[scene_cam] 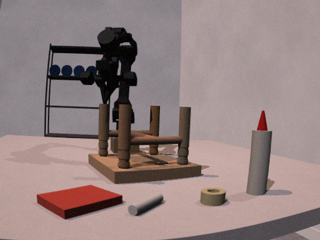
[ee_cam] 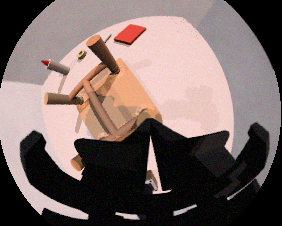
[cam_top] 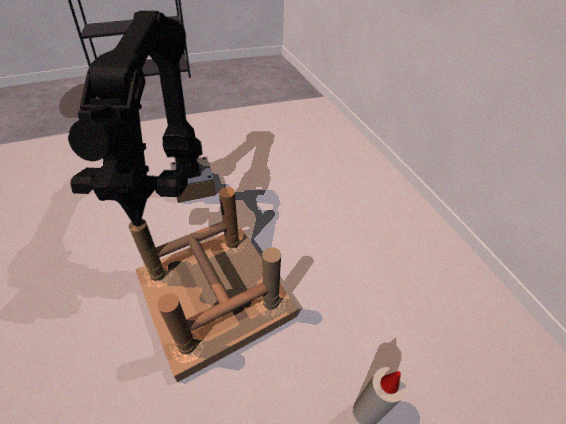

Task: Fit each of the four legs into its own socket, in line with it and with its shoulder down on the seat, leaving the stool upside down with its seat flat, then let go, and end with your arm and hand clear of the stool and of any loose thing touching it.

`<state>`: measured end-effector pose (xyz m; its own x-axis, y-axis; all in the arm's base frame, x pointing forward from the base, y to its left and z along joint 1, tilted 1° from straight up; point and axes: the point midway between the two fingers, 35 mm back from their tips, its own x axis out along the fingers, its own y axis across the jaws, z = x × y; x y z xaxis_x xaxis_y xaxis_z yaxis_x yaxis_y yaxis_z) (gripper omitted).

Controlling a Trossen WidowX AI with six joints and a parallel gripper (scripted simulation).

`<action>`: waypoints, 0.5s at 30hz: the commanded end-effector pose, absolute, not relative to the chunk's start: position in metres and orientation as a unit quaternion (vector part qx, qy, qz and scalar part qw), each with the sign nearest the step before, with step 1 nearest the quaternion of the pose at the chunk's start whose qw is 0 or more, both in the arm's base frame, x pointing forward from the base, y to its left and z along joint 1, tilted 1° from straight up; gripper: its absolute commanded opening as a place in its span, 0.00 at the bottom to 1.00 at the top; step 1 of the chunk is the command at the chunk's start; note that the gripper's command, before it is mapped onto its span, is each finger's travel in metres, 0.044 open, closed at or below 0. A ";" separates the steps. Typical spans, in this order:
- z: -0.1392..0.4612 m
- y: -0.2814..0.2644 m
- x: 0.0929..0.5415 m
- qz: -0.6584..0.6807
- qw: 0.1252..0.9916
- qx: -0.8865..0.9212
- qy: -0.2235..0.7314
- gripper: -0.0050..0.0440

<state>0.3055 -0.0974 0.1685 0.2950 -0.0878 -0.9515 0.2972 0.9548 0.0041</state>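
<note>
The stool stands upside down, its square wooden seat (cam_top: 216,302) flat on the table. All four brown legs stand upright in the seat, joined by crossbars (cam_top: 212,275). My gripper (cam_top: 136,218) is shut and empty. Its tip points straight down onto the top of the back left leg (cam_top: 146,250). In the exterior view the gripper (scene_cam: 105,100) sits right on top of that leg (scene_cam: 103,128). The wrist view shows the shut fingers over the seat (ee_cam: 119,97), hiding the leg below them.
A grey cylinder with a red cone on top (scene_cam: 259,158) stands to the right of the stool. A tan ring (scene_cam: 213,196), a small grey rod (scene_cam: 145,204) and a flat red block (scene_cam: 79,200) lie in front of the stool. A black shelf rack (scene_cam: 70,90) stands behind the arm.
</note>
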 end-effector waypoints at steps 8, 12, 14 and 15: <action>0.150 -0.095 0.305 -0.114 0.787 0.094 0.599 0.10; 0.149 -0.095 0.305 -0.114 0.787 0.094 0.599 0.10; 0.149 -0.095 0.305 -0.114 0.787 0.094 0.599 0.10; 0.149 -0.095 0.305 -0.114 0.787 0.094 0.599 0.10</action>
